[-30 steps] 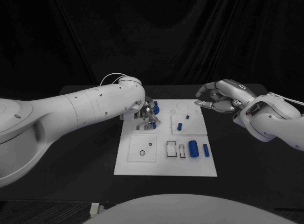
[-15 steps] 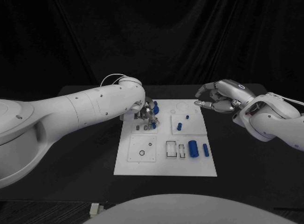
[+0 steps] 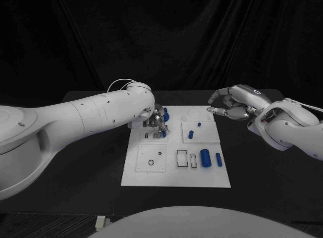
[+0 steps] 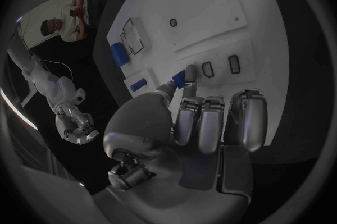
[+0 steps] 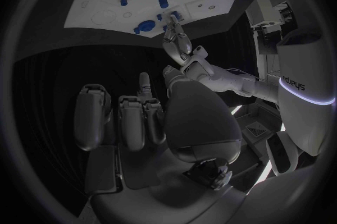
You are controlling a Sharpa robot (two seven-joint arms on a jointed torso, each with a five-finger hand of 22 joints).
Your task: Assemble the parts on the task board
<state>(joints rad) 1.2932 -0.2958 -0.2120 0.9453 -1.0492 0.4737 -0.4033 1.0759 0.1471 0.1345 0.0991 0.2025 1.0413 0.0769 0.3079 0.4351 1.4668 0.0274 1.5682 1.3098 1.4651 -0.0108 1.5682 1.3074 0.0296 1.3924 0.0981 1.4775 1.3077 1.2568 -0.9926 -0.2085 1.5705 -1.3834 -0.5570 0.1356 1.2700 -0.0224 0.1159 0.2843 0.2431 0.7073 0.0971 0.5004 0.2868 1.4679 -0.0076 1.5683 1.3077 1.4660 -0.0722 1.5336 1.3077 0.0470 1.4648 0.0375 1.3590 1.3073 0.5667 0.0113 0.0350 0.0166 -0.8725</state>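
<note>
A black surface (image 3: 90, 163) under dark curtains carries the white board (image 3: 177, 176). At the board's far left corner, the left hand (image 3: 156, 119) pinches a small blue part (image 4: 188, 74) between thumb and fingers (image 4: 185, 117), just above the slots (image 4: 219, 67). The right hand (image 3: 232, 104) hovers beyond the board's far right corner, fingers curled in, holding nothing. Other blue parts (image 3: 205, 159) lie across the board. Seating this piece well likely means keeping it upright and lowering it straight into its slot.
</note>
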